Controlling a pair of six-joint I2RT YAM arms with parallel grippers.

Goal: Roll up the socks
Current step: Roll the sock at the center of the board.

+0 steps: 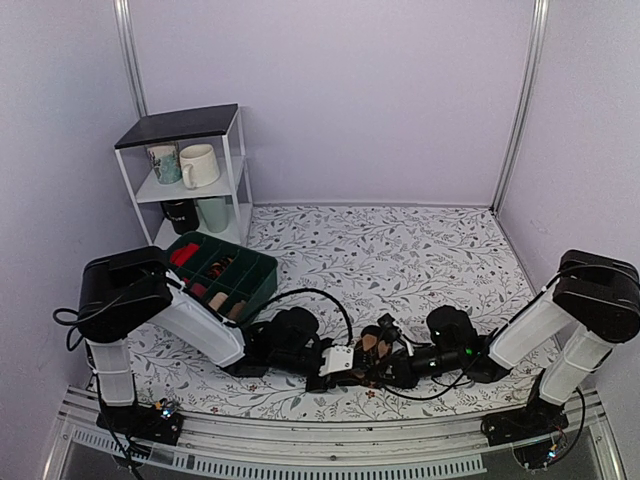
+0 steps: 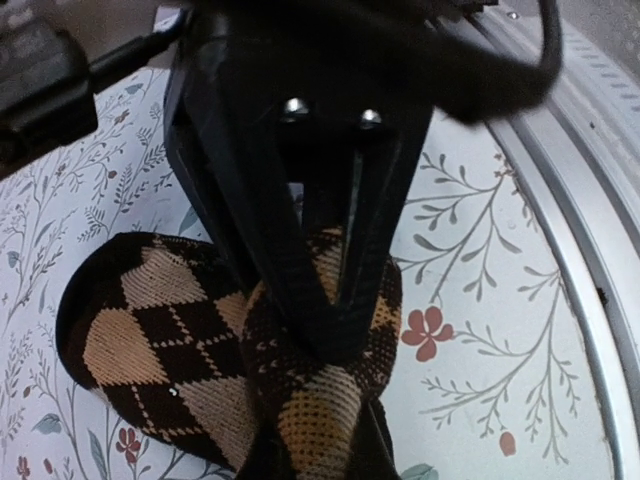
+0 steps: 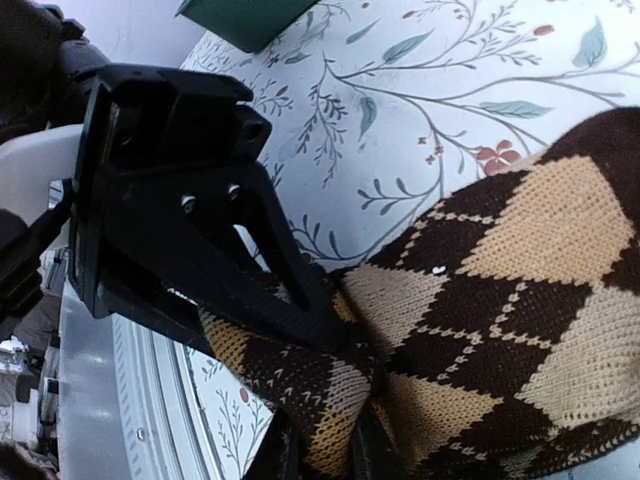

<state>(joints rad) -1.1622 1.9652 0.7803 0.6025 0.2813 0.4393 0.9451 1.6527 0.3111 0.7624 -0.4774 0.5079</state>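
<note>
The floral table (image 1: 420,250) is spreading beyond the arms, with a shelf (image 1: 185,150) and a green bin (image 1: 225,275) standing at far left, well apart from the work. Both arms are reaching inward and meeting close to the near rail (image 2: 590,250). The argyle socks (image 2: 150,330) are lying between them, the long axis running away from the rail toward mid-table and the near end bunching up. The left gripper (image 3: 325,320) and right gripper (image 2: 335,335) are facing each other, the left clamping its jaws on that same bunched end and the right opening its own there, neither arm nearer. The roll would, by judgement, be advancing toward the flat far end.
</note>
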